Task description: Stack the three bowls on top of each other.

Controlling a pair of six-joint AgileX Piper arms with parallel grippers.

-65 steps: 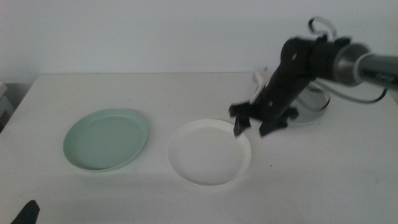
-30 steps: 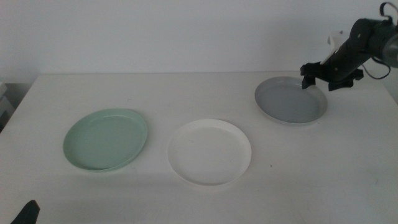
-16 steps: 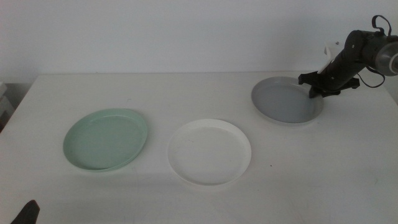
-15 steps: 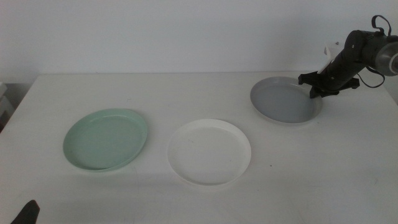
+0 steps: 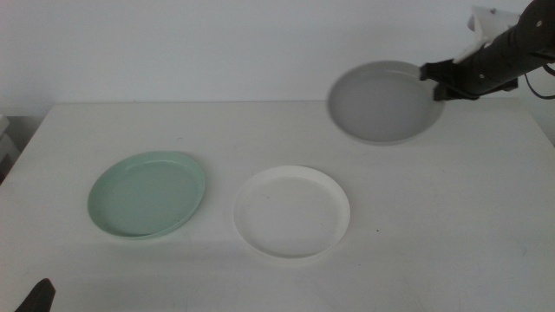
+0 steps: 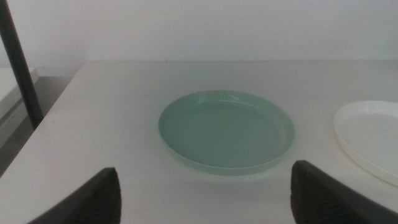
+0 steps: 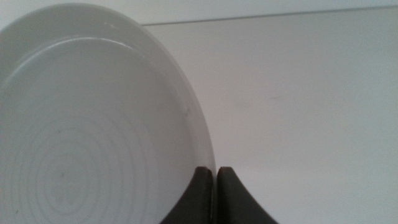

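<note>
My right gripper [image 5: 438, 80] is shut on the rim of the grey bowl [image 5: 383, 101] and holds it tilted in the air above the table's back right. In the right wrist view the jaws [image 7: 211, 180] pinch the grey bowl's [image 7: 81, 137] rim. The white bowl [image 5: 292, 211] lies on the table in the middle, and shows partly in the left wrist view [image 6: 373, 134]. The mint green bowl [image 5: 147, 193] lies to its left and sits in the middle of the left wrist view [image 6: 225, 130]. My left gripper [image 6: 205, 199] waits open at the front left, in front of the green bowl.
The white table's [image 5: 277, 130] left edge [image 5: 22, 147] is near the green bowl. A dark post [image 6: 18, 62] stands off the table's left side in the left wrist view.
My right gripper closed on the grey bowl's rim and lifted it off the table, up and slightly left. The white and green bowls have not moved.
</note>
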